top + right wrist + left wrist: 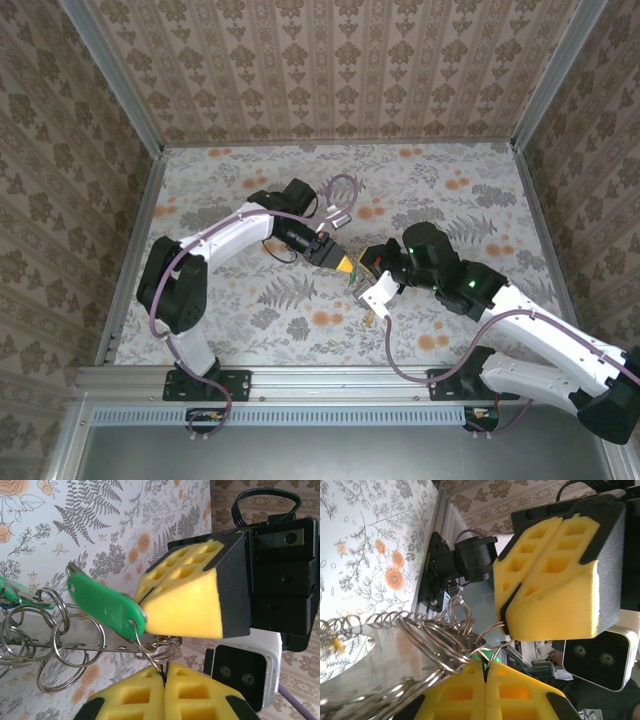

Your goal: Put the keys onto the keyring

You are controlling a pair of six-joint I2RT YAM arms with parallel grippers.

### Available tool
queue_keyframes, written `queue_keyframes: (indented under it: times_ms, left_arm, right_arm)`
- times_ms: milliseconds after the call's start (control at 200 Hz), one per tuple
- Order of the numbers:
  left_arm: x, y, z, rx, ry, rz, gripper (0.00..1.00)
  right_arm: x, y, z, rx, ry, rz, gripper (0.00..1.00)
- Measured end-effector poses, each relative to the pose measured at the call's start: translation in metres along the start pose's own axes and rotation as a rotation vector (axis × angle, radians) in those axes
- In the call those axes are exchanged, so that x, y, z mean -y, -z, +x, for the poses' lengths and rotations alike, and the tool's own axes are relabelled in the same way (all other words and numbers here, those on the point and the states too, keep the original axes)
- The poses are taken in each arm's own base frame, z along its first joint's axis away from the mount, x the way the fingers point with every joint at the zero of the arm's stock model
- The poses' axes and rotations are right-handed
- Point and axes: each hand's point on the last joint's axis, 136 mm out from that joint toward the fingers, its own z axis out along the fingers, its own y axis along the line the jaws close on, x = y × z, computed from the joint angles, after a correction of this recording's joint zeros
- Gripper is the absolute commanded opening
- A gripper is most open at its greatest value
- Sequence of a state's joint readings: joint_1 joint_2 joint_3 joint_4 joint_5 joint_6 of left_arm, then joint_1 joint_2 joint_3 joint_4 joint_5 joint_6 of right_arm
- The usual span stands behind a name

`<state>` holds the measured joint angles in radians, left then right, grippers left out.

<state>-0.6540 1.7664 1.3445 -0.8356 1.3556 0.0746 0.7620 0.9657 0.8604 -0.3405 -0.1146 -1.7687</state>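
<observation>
On the left, the left arm reaches in over the flowered worktop (250, 180) toward the middle, a purple cable (343, 186) looping above its wrist. Its left end effector (335, 262) is fully closed, the yellow foam pads pressed flat together. From the right wrist camera, the rounded end of a green-headed key (107, 602) sits right at the seam of those pads, but it hangs by a thin ring in front of them, not pinched there. The rest of the green head slants down and away, held off the worktop.

In the middle hangs the keyring (65, 640), a bunch of linked silver split rings. It spreads out below both end effectors, in the air above the floral surface. Another green piece (15, 592) shows at the bunch's lower end; what it is I cannot tell.

On the right, the right end effector (368, 272) meets the left one nearly tip to tip. It too is fully closed. A thin silver ring, the one running through the end of the green head, is nipped in the seam of its pads.
</observation>
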Motion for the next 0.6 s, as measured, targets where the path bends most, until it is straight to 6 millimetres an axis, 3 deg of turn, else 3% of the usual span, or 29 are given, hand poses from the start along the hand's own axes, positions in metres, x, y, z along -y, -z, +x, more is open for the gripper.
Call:
queue_keyframes:
  times_ms: [295, 600]
  left_arm:
    - [-0.031, 0.0, 0.014, -0.05, 0.053, -0.132, 0.0]
    - [-0.028, 0.006, 0.009, -0.023, -0.013, -0.156, 0.0]
  right_arm:
    - [0.011, 0.005, 0.0, -0.004, 0.037, 0.048, 0.0]
    - [0.015, 0.005, 0.0, -0.007, 0.033, 0.064, 0.0]
